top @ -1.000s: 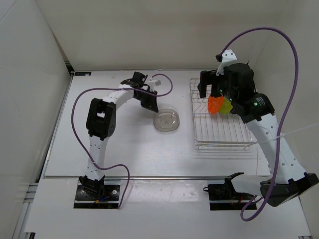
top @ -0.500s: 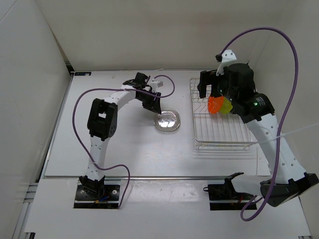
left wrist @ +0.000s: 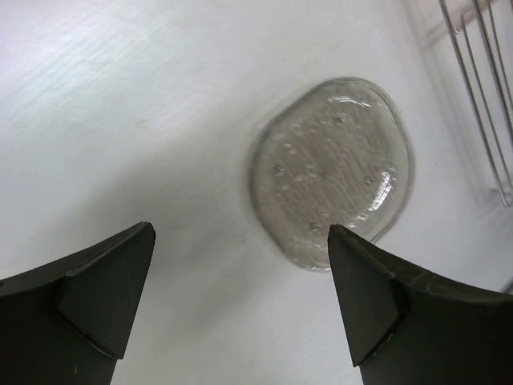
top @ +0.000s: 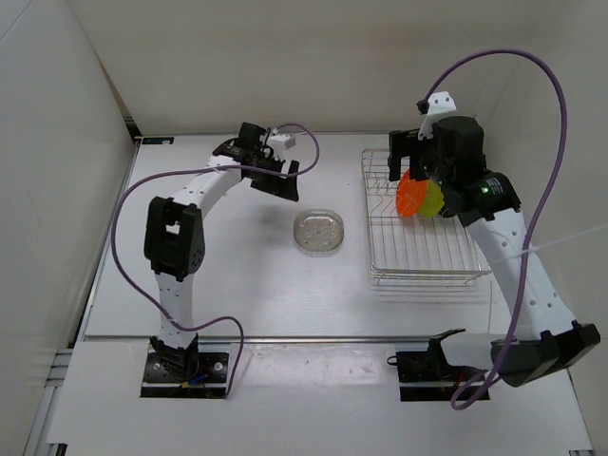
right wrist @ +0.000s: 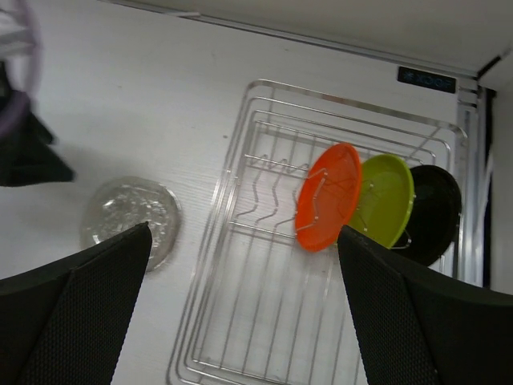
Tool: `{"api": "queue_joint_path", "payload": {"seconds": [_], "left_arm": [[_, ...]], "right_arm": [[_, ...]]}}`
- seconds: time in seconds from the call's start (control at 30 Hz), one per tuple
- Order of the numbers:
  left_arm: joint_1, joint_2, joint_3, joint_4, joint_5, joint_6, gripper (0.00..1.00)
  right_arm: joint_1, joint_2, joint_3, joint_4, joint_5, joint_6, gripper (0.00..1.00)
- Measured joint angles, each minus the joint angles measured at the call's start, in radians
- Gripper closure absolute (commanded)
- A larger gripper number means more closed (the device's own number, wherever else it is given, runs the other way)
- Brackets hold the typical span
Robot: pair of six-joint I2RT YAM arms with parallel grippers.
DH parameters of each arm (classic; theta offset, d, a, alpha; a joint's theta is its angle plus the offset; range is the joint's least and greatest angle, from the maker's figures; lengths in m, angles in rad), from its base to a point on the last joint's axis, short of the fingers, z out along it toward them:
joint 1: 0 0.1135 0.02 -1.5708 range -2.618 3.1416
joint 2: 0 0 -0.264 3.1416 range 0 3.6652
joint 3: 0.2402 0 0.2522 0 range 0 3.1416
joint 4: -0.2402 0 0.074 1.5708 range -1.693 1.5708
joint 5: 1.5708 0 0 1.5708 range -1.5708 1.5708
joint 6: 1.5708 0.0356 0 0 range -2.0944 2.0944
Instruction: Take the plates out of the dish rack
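One plate is out and three are left to unload. The clear plate lies flat on the surface, just left of the dish rack and apart from it. The left gripper hangs above it with its jaws wide apart and nothing between them, touching nothing.

The right gripper hovers over the rack's far end, also spread open and empty. The step in hand looks like the pick of the orange plate, the outermost of the standing row. That calls for bringing the fingers down astride its upper rim, closing, then lifting straight up so that it clears the wire dividers without dragging its neighbour.

The overhead view shows only the orange plate and the lime green plate in the rack; the right arm covers what lies behind them. The right wrist camera shows the black plate leaning at the back, all three on edge in adjoining slots. The left wrist view shows the clear plate's dimpled face resting level.
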Motion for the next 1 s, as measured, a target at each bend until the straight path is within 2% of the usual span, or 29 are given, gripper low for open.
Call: {"api": "queue_joint_path", "payload": {"seconds": [0.1,0.2,0.3,0.43,0.57,0.73,1.0], "left_arm": [[0.013,-0.135,-0.061,0.016,-0.107,0.003,0.0],[0.023,-0.267,-0.086,0.029,-0.218,0.003,0.0],[0.034,-0.359,-0.055,0.002,-0.309,0.002,0.0],[0.052,-0.404,0.013,-0.04,-0.402,-0.002,0.0],[0.069,-0.492,-0.055,-0.076,-0.462,-0.002,0.0],[0.077,-0.635,-0.161,-0.111,-0.505,-0.002,0.0],[0.077,-0.719,-0.188,-0.114,-0.546,-0.002,0.0]], "right_arm": [[-0.043,0.06,0.0,0.011,0.045,-0.04,0.0],[-0.069,0.159,0.0,0.019,0.107,-0.092,0.05],[-0.088,0.277,0.002,0.019,0.153,-0.138,0.13],[-0.101,0.416,0.034,0.013,0.206,-0.188,0.21],[-0.119,0.507,0.086,0.022,0.254,-0.234,0.28],[-0.153,0.571,0.127,0.048,0.303,-0.276,0.3],[-0.179,0.627,0.138,0.06,0.328,-0.305,0.43]]}}
